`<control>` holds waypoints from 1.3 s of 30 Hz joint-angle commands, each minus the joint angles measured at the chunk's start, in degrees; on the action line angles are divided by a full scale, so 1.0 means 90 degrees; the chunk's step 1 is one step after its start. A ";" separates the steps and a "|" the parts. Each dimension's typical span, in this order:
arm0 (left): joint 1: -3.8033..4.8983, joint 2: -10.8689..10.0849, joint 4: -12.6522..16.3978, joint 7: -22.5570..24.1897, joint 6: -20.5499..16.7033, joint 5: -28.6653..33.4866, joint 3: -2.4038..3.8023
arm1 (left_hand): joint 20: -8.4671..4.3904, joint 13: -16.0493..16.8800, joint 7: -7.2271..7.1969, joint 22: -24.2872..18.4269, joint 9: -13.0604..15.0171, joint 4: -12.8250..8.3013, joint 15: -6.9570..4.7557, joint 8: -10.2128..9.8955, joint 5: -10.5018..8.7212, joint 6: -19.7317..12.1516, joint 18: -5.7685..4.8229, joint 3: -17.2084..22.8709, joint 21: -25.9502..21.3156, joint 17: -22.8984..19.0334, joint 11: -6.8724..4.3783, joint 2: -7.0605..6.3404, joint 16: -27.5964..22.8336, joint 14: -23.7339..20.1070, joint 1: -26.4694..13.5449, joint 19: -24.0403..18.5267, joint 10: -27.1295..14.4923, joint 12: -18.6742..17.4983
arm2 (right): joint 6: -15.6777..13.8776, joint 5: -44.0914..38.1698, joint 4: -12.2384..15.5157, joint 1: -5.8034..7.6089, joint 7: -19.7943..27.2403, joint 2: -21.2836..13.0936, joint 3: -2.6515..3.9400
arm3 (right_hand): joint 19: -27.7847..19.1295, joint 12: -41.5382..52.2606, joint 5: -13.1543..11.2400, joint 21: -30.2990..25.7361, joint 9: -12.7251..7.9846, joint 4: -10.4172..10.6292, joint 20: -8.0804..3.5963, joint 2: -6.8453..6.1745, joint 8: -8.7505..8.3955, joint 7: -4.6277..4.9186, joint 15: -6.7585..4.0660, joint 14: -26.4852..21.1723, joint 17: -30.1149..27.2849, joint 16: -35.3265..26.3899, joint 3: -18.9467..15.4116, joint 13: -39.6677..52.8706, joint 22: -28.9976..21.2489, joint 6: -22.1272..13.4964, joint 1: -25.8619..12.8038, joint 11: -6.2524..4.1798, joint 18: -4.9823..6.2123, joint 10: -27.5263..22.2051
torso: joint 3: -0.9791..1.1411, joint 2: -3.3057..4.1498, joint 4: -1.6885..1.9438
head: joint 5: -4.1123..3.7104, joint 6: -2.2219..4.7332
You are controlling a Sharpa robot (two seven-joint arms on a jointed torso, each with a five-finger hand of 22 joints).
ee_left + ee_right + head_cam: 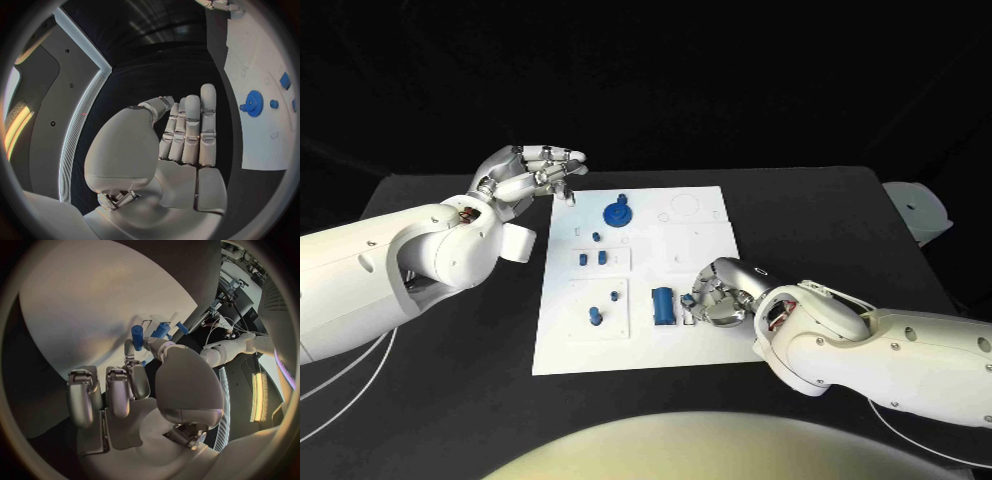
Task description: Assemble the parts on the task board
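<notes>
So the thing that matters here is the right hand (711, 295) hovering over the near right part of the task board (711, 205), with the blue cylinder (662, 306) lying just beside its fingertips, toward the board's middle. In the head view that cylinder's long axis runs roughly front to back, away from the robot, so the fingers come at it from the side, across its length. The right hand is clearly the nearer one. The left hand (531, 175) hovers off the board's far left corner over the bench (444, 400), fingers straight and held together with nothing in them, well apart from the cylinder but not far from the blue gear (616, 213). A few smaller blue parts (596, 258) sit in the left half of the board. What's hard to call: there's a little blue bit right at the right hand's fingertips in the wrist view, and I honestly can't tell whether it's pinched or just touched, since the fingers cover it. My guess is the next move means opening the fingers around that small piece.
</notes>
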 commanded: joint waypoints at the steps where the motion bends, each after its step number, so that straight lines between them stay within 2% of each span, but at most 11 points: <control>1: 0.0004 0.0005 0.0019 0.0030 0.0101 0.0019 0.0004 | 0.0017 0.0009 -0.0003 -0.0007 0.0007 0.0022 -0.0009 0.0031 0.0028 -0.0060 0.0093 0.0023 -0.0029 -0.0010 -0.0004 0.0022 0.0032 -0.0051 -0.0041 -0.0025 -0.0025 0.0037 | 0.0105 -0.0116 -0.0017 -0.0010 -0.0029 0.0031 -0.0002 | 0.0654 0.0061 -0.0046 0.0028 -0.0026 0.0015 -0.0053 0.0025 0.0030 -0.0203 -0.0040 0.0621 0.1471 0.0029 -0.0042 0.0953 0.1674 0.0236 -0.0079 -0.0051 -0.0044 0.0186 | -0.0001 0.0001 0.0010 | -0.0002 0.0001; 4: 0.0004 0.0004 0.0018 0.0027 0.0100 0.0019 0.0004 | 0.0017 0.0009 -0.0003 -0.0007 0.0007 0.0022 -0.0009 0.0031 0.0028 -0.0060 0.0093 0.0023 -0.0029 -0.0010 -0.0004 0.0022 0.0032 -0.0051 -0.0041 -0.0025 -0.0025 0.0037 | 0.0130 -0.0166 -0.0035 -0.0011 -0.0038 0.0041 -0.0002 | 0.0654 0.0086 -0.0136 0.0028 -0.0026 0.0059 -0.0060 0.0039 0.0039 -0.0211 -0.0046 0.0621 0.1473 0.0030 -0.0086 0.0967 0.1674 0.0258 -0.0135 -0.0058 -0.0044 0.0197 | -0.0004 -0.0003 0.0004 | 0.0004 0.0001; 9: 0.0005 0.0001 0.0020 0.0023 0.0102 0.0019 0.0004 | 0.0019 0.0011 -0.0002 -0.0011 0.0009 0.0027 -0.0008 0.0036 0.0029 -0.0067 0.0093 0.0026 -0.0036 -0.0016 -0.0002 0.0025 0.0036 -0.0053 -0.0050 -0.0023 -0.0038 0.0053 | 0.0175 -0.0208 -0.0041 -0.0011 -0.0044 0.0065 -0.0002 | 0.0654 0.0151 -0.0448 0.0028 -0.0036 0.0173 -0.0069 0.0041 0.0051 -0.0224 -0.0055 0.0626 0.1496 0.0041 -0.0200 0.1004 0.1674 0.0296 -0.0261 -0.0068 -0.0044 0.0222 | -0.0004 0.0002 0.0003 | 0.0007 0.0001; 11: 0.0005 0.0001 0.0020 0.0019 0.0106 0.0019 0.0004 | 0.0019 0.0011 -0.0002 -0.0011 0.0009 0.0027 -0.0008 0.0036 0.0029 -0.0067 0.0093 0.0026 -0.0036 -0.0016 -0.0002 0.0025 0.0036 -0.0053 -0.0050 -0.0023 -0.0038 0.0053 | 0.0174 -0.0218 -0.0039 -0.0011 -0.0043 0.0080 -0.0002 | 0.0654 0.0176 -0.0711 0.0028 -0.0049 0.0291 -0.0069 0.0013 0.0051 -0.0222 -0.0054 0.0628 0.1504 0.0044 -0.0309 0.1020 0.1674 0.0317 -0.0380 -0.0067 -0.0044 0.0231 | -0.0004 0.0002 0.0003 | 0.0007 0.0001; 13: 0.0005 0.0001 0.0020 0.0017 0.0108 0.0019 0.0004 | 0.0019 0.0011 -0.0002 -0.0011 0.0009 0.0027 -0.0008 0.0036 0.0029 -0.0067 0.0093 0.0026 -0.0036 -0.0016 -0.0002 0.0025 0.0036 -0.0053 -0.0050 -0.0023 -0.0038 0.0053 | 0.0174 -0.0223 -0.0036 -0.0011 -0.0041 0.0089 -0.0002 | 0.0654 0.0183 -0.0676 0.0028 -0.0051 0.0316 -0.0070 -0.0002 0.0052 -0.0222 -0.0055 0.0628 0.1506 0.0045 -0.0345 0.1025 0.1674 0.0324 -0.0402 -0.0067 -0.0044 0.0234 | -0.0003 -0.0001 0.0002 | 0.0014 0.0001; 15: 0.0005 0.0002 0.0020 0.0014 0.0109 0.0019 0.0004 | 0.0019 0.0011 -0.0002 -0.0011 0.0009 0.0027 -0.0008 0.0036 0.0029 -0.0067 0.0093 0.0026 -0.0036 -0.0016 -0.0002 0.0025 0.0036 -0.0053 -0.0050 -0.0023 -0.0038 0.0053 | 0.0180 -0.0228 -0.0029 -0.0012 -0.0039 0.0098 -0.0002 | 0.0654 0.0191 -0.0502 0.0028 -0.0056 0.0346 -0.0074 -0.0016 0.0056 -0.0229 -0.0059 0.0629 0.1507 0.0045 -0.0423 0.1032 0.1674 0.0334 -0.0409 -0.0070 -0.0044 0.0238 | -0.0004 -0.0003 0.0004 | 0.0016 0.0001; 31: 0.0005 0.0002 0.0017 0.0004 0.0105 0.0019 0.0004 | 0.0019 0.0011 -0.0002 -0.0011 0.0009 0.0027 -0.0008 0.0036 0.0029 -0.0067 0.0093 0.0026 -0.0036 -0.0016 -0.0002 0.0025 0.0036 -0.0053 -0.0050 -0.0023 -0.0038 0.0053 | 0.0234 -0.0321 0.0022 -0.0032 -0.0039 0.0075 -0.0003 | 0.0654 0.0262 -0.0479 0.0028 -0.0054 0.0372 -0.0075 -0.0022 0.0069 -0.0233 -0.0061 0.0630 0.1516 0.0049 -0.0475 0.1066 0.1674 0.0358 -0.0424 -0.0076 -0.0044 0.0260 | 0.0001 -0.0006 -0.0002 | 0.0044 0.0001; 34: 0.0005 0.0005 0.0013 0.0004 0.0103 0.0019 0.0004 | 0.0020 0.0011 -0.0001 -0.0012 0.0009 0.0030 -0.0007 0.0037 0.0029 -0.0068 0.0093 0.0027 -0.0038 -0.0017 -0.0002 0.0026 0.0037 -0.0054 -0.0053 -0.0023 -0.0041 0.0056 | 0.0221 -0.0344 0.0031 -0.0033 -0.0035 0.0073 -0.0003 | 0.0654 0.0256 -0.0510 0.0028 -0.0063 0.0495 -0.0075 -0.0074 0.0067 -0.0226 -0.0058 0.0629 0.1512 0.0047 -0.0630 0.1068 0.1674 0.0366 -0.0538 -0.0070 -0.0044 0.0260 | 0.0004 -0.0004 0.0003 | 0.0044 0.0001; 37: 0.0005 0.0006 0.0010 0.0004 0.0103 0.0019 0.0004 | 0.0021 0.0012 -0.0001 -0.0014 0.0010 0.0034 -0.0006 0.0039 0.0030 -0.0070 0.0092 0.0027 -0.0040 -0.0019 -0.0001 0.0028 0.0039 -0.0054 -0.0059 -0.0022 -0.0045 0.0061 | 0.0208 -0.0354 0.0041 -0.0033 -0.0027 0.0074 -0.0003 | 0.0654 0.0271 -0.0261 0.0028 -0.0080 0.0623 -0.0074 -0.0150 0.0064 -0.0224 -0.0056 0.0631 0.1521 0.0052 -0.0965 0.1082 0.1674 0.0387 -0.0804 -0.0068 -0.0044 0.0266 | 0.0004 -0.0002 0.0004 | 0.0041 0.0001; 39: 0.0005 0.0007 0.0010 0.0003 0.0104 0.0019 0.0004 | 0.0021 0.0012 -0.0001 -0.0014 0.0010 0.0034 -0.0006 0.0039 0.0030 -0.0070 0.0092 0.0027 -0.0040 -0.0019 -0.0001 0.0028 0.0039 -0.0054 -0.0059 -0.0022 -0.0045 0.0061 | 0.0192 -0.0359 0.0047 -0.0034 -0.0021 0.0073 -0.0003 | 0.0654 0.0271 -0.0408 0.0028 -0.0091 0.0630 -0.0075 -0.0138 0.0060 -0.0232 -0.0059 0.0632 0.1524 0.0053 -0.1150 0.1086 0.1674 0.0394 -0.0941 -0.0073 -0.0044 0.0266 | 0.0001 0.0002 0.0001 | 0.0041 0.0001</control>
